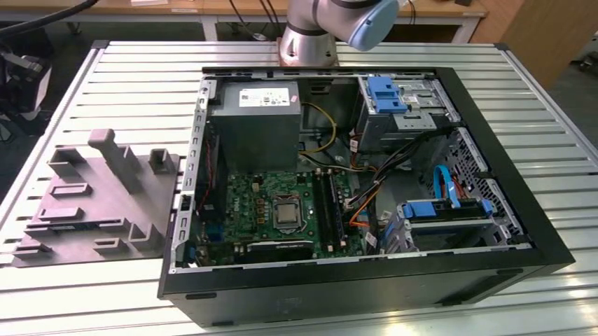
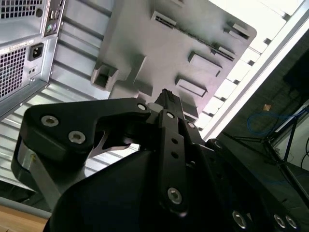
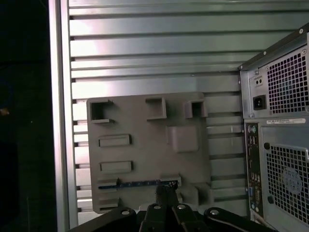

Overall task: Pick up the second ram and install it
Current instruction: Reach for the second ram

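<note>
Landmark: grey moulded plastic holder block (image 3: 145,150) with raised pockets and slots, lying flat on the ribbed aluminium table (image 1: 140,91). The open black steel computer case (image 1: 374,280) lies on its side just beside the block, green motherboard (image 1: 271,203) facing up, presumably so parts can go in from straight above. The second ram (image 3: 140,183) sits on edge in a long slot along one side of the block. The slot seems meant to hold it upright, thin top edge offered to a pinch from above. In the first wrist view only that edge shows: a narrow dark blue strip running most of the slot's length, with small pale specks along it. The flat faces and chips are hidden in the slot. The black two-finger gripper (image 3: 164,192) hangs above the block, its tips over the middle of the block, off to the side of the slot. Judging by how much of the block the wrist cameras take in, it is well clear of the ram, not touching. In both wrist views the tips look drawn together, with no gap to be seen between them (image 2: 166,98) and nothing in them. The ram is not yet lifted. The motherboard's long black slot rails (image 1: 324,199) lie in the case, well apart from the block.
</note>
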### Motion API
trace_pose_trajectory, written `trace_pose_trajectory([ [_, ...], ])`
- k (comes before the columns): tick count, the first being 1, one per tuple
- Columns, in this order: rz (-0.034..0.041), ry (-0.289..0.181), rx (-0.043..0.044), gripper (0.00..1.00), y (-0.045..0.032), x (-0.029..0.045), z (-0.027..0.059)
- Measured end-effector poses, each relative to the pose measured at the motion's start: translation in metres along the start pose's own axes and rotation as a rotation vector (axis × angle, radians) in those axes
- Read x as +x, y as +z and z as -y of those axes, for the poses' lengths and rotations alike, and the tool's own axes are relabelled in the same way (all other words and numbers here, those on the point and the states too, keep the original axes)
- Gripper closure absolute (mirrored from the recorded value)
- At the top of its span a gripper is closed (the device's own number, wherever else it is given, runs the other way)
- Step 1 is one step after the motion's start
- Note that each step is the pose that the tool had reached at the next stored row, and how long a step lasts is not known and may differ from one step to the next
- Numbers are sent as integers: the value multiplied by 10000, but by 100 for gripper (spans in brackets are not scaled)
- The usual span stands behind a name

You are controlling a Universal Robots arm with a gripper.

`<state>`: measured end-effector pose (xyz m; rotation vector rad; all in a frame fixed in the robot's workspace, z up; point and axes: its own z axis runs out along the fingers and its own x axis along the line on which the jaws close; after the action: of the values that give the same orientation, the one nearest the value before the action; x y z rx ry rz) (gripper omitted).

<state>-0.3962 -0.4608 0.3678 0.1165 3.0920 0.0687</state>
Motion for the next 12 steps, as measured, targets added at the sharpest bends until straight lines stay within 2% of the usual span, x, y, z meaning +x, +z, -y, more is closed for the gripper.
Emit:
trace_pose_trajectory([
  [9, -1, 0, 1, 90, 95, 33, 231],
  [12, 1, 0, -1, 90, 121, 44, 270],
])
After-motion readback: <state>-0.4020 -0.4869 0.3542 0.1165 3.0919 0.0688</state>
